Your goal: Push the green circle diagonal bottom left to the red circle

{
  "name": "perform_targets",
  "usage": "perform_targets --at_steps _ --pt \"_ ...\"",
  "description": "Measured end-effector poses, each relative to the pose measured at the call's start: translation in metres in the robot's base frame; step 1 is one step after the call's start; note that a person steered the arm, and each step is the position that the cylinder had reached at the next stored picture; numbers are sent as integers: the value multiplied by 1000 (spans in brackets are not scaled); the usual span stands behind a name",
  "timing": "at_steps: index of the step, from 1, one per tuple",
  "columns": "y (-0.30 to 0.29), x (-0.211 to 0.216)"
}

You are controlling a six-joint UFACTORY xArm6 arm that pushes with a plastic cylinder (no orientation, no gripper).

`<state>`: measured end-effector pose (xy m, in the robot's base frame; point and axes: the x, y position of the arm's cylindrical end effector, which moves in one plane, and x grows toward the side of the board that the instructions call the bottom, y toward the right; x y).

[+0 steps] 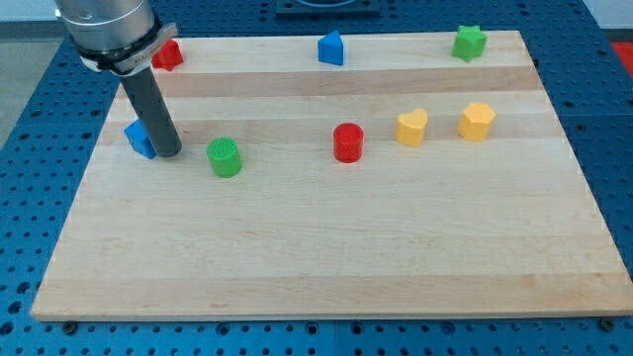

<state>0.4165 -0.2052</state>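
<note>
Green circle (225, 156) sits left-centre on wood desk (326, 267), well left of red circle (348, 142). Looks light, rigid, low, prob slides easy. End effector = bare rod, grasps nothing; my tip (167, 153) just left of it, beside blue block (139, 137). Contact its left/far face.

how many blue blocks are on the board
2. One blue block sits near the view's left edge, touching or just behind my tip; another blue block is at the view's top centre. The arm may hide more.
</note>
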Motion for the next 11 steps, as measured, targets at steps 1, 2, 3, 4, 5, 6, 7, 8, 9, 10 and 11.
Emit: perform_targets --at_steps 1,2,3,4,5,6,7,8,9,10,11 --pt "-7 0" --pt "-8 0" --pt "7 0" --pt "34 0" --pt "43 0" --pt "43 1" --pt "45 21" --pt "55 40" --pt "74 40" --pt "102 40" --pt "117 40"
